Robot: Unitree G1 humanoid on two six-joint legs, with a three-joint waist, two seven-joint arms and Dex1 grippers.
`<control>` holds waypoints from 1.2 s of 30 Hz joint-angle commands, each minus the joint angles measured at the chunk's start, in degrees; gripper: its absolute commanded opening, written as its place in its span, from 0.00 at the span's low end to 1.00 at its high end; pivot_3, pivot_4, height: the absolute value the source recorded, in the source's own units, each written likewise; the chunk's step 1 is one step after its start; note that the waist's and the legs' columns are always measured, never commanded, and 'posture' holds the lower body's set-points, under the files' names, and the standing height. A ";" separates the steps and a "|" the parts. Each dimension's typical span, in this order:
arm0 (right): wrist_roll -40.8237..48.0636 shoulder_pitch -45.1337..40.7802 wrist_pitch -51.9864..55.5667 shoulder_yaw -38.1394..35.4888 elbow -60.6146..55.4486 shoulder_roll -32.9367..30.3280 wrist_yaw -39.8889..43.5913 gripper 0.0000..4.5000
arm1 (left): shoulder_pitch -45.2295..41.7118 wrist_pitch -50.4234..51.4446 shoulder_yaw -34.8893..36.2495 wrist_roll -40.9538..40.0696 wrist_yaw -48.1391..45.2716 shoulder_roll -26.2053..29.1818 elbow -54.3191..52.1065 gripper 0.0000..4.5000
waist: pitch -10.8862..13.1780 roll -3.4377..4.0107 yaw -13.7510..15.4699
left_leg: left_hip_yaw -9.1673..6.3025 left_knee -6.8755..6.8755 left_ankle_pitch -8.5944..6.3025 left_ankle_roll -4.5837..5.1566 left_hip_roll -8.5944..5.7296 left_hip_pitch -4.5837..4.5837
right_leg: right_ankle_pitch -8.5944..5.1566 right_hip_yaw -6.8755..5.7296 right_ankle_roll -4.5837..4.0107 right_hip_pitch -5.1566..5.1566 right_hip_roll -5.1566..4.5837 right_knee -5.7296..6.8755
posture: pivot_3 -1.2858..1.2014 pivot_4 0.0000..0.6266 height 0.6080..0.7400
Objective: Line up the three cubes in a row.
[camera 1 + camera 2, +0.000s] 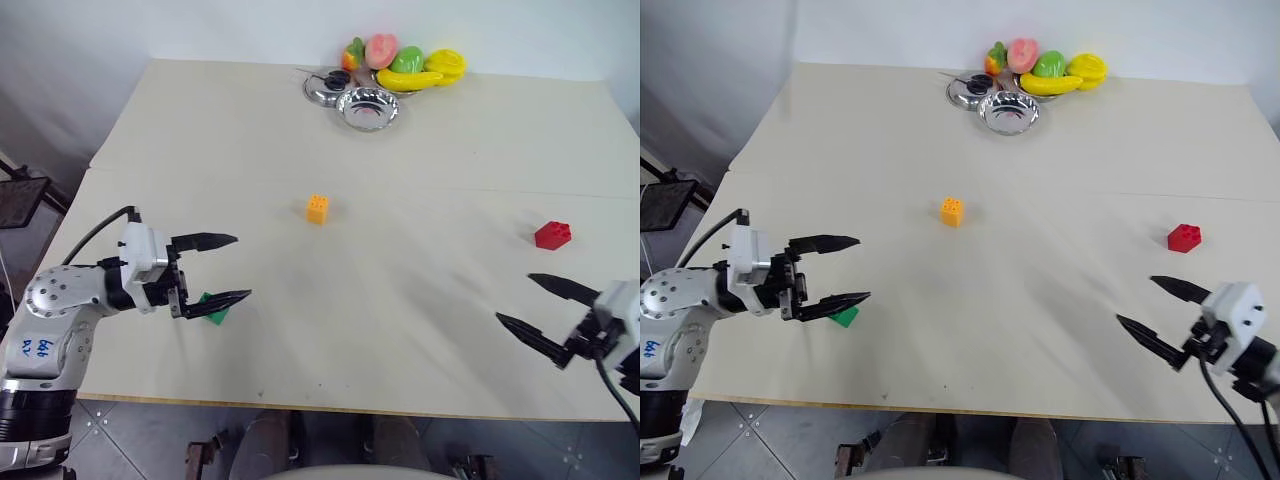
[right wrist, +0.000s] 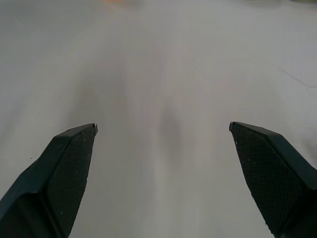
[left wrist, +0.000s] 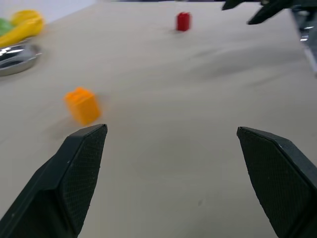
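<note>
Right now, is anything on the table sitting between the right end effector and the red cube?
Nothing visible does. The open right end effector hangs over bare tabletop, and the small red studded plastic cube sits just beyond it. The orange studded cube is off toward the middle of the table, well out of that path.

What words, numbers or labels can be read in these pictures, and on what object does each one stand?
Blue handwritten marks on the silver shell of the left arm: too small and blurred to read.
No print is visible on the orange cube, green cube, red cube, metal bowls or table.
</note>
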 commanded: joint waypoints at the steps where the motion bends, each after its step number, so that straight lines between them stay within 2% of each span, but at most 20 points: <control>1: -0.65 0.74 -1.15 -8.53 2.97 2.95 -6.34 1.00 | -1.59 -1.04 -3.33 1.61 -1.51 -1.69 -1.34 0.99 | 0.00 0.00 0.18 | 0.01 0.00 0.00 0.00 0.00 0.01 | 0.00 0.02 0.00 0.00 0.00 0.00 | 0.52 0.24 1.00; 4: 0.37 0.55 1.02 -11.73 3.18 7.82 -13.51 1.00 | -3.54 -0.98 -5.15 3.07 -0.10 -3.83 -0.64 0.99 | 0.00 0.00 0.27 | 0.00 0.00 0.00 -0.02 0.03 0.01 | 0.00 0.04 0.00 -0.01 0.03 0.00 | 0.52 0.24 1.00; 7: -2.27 -0.63 2.95 -8.66 -0.63 11.26 -19.48 1.00 | -4.85 -0.50 -5.53 3.13 0.14 -5.05 -0.27 0.99 | -0.02 0.05 0.16 | 0.00 0.01 0.01 -0.04 0.07 0.01 | 0.00 0.07 0.00 -0.01 0.06 0.01 | 0.52 0.24 1.00; 10: -4.53 -5.15 7.38 -6.61 -2.81 10.78 -26.30 1.00 | -5.71 0.00 -5.22 3.07 0.99 -6.00 -0.30 0.99 | 0.00 0.15 -0.40 | 0.08 0.02 0.00 -0.05 0.06 0.04 | 0.00 0.17 0.00 -0.04 0.06 0.03 | 0.52 0.24 1.00; 12: -3.49 -11.37 15.94 -4.31 -3.29 8.34 -30.66 1.00 | -6.21 0.70 -4.26 1.38 2.16 -7.47 -0.79 0.99 | -0.03 0.22 -1.01 | 0.11 0.05 0.01 -0.04 0.06 0.06 | 0.01 0.24 0.02 -0.05 0.06 0.06 | 0.52 0.24 1.00; 15: -4.60 -20.14 26.61 -1.31 -0.49 5.05 -36.11 1.00 | -6.27 1.54 -3.43 0.31 3.60 -9.03 -1.84 0.99 | 0.00 0.27 -1.26 | 0.12 0.10 0.02 -0.02 0.08 0.08 | 0.01 0.27 0.02 -0.06 0.06 0.12 | 0.52 0.24 1.00; 17: -5.55 -24.80 30.09 -0.20 2.47 4.31 -38.71 1.00 | -5.77 1.50 -3.71 1.18 4.13 -9.30 -2.54 0.99 | 0.00 0.27 -1.04 | 0.06 0.08 0.03 -0.06 0.14 0.06 | -0.02 0.19 -0.03 -0.07 0.11 0.14 | 0.52 0.24 1.00; 24: -10.31 -39.97 31.81 7.09 18.30 3.87 -40.15 1.00 | -4.34 0.88 -4.80 2.71 7.19 -11.32 -3.93 0.99 | 0.00 0.27 -0.57 | 0.02 0.14 0.03 0.00 0.05 -0.10 | -0.01 0.09 -0.03 -0.07 0.11 0.07 | 0.52 0.24 1.00; 28: -15.08 -47.10 27.96 11.36 29.97 3.60 -40.71 1.00 | -4.02 0.63 -5.32 3.52 7.86 -11.66 -4.66 0.99 | 0.00 0.27 -1.06 | 0.01 0.13 0.03 0.00 0.06 -0.10 | -0.01 0.04 -0.03 -0.07 0.12 0.08 | 0.52 0.24 1.00; 32: -16.34 -51.95 24.73 12.18 38.93 3.87 -40.06 1.00 | -3.57 0.76 -5.02 3.76 8.76 -11.66 -5.70 0.99 | 0.00 0.27 -1.21 | 0.01 0.11 0.04 0.00 0.06 -0.11 | -0.01 0.04 -0.03 -0.07 0.12 0.06 | 0.52 0.24 1.00; 35: -16.53 -53.54 23.29 12.79 42.01 3.80 -38.22 0.86 | -2.71 0.94 -4.34 3.60 9.46 -11.21 -6.73 1.00 | 0.00 0.27 -1.24 | 0.01 0.10 0.04 0.00 0.06 -0.11 | -0.01 0.04 -0.03 -0.07 0.12 0.05 | 0.52 0.24 1.00; 36: -16.65 -53.90 22.84 12.99 42.72 3.75 -37.71 0.79 | -2.59 0.97 -4.22 3.58 9.59 -11.12 -6.82 1.00 | 0.00 0.27 -1.24 | 0.01 0.10 0.04 0.00 0.07 -0.11 | -0.01 0.03 -0.03 -0.07 0.12 0.05 | 0.52 0.24 1.00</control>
